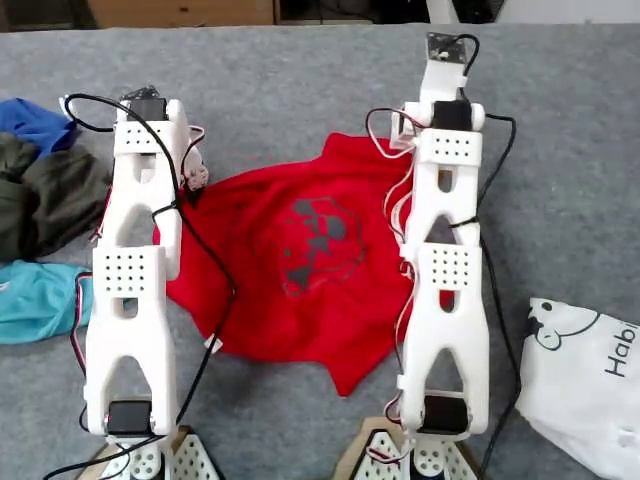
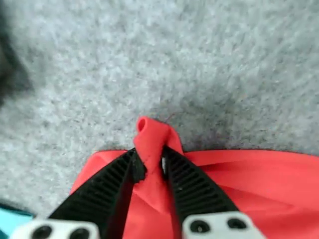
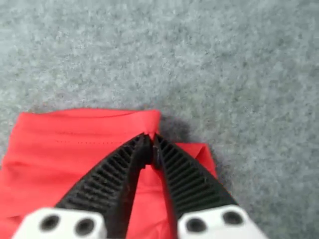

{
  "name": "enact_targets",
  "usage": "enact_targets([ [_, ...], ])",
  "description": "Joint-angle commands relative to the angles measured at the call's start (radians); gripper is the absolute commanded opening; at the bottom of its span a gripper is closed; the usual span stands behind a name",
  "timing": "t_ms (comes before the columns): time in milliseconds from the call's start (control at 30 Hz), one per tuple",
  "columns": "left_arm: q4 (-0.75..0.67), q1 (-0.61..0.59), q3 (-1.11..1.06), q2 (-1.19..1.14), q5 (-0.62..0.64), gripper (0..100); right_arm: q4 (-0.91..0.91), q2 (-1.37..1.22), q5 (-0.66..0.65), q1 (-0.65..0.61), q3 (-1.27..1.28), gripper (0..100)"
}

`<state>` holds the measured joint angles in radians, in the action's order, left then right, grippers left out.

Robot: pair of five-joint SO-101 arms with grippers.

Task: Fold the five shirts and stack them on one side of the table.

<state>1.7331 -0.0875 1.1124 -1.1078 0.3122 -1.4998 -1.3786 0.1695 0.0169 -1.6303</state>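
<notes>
A red shirt with a dark print lies spread on the grey table between the two arms. My left gripper is shut on a bunched fold of the red shirt at its far left edge. My right gripper is shut on the red shirt at its far right corner. In the high view the left arm and the right arm both stretch over the shirt toward the table's far side.
A pile of dark green and blue shirts lies at the left edge, with a teal shirt below it. A white shirt sits at the near right. The grey table stretches behind.
</notes>
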Motion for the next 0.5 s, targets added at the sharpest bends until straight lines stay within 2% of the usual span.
enact_targets([
  [0, 0.028, 0.002, -0.020, 0.033, -0.006, 7, 0.032, -0.008, 0.003, 0.015, -0.033, 0.5],
  [67, 0.028, 0.002, -0.018, 0.070, -0.006, 9, 0.040, -0.022, 0.003, 0.012, -0.035, 0.5],
  [233, 0.026, -0.026, -0.011, 0.165, -0.006, 23, 0.057, -0.027, 0.003, 0.010, -0.036, 0.5],
  [367, 0.000, -0.068, -0.009, 0.217, -0.006, 24, 0.058, -0.028, 0.003, 0.010, -0.036, 0.5],
  [467, -0.098, -0.084, -0.015, 0.220, -0.005, 24, 0.058, -0.028, 0.003, 0.012, -0.036, 0.5],
])
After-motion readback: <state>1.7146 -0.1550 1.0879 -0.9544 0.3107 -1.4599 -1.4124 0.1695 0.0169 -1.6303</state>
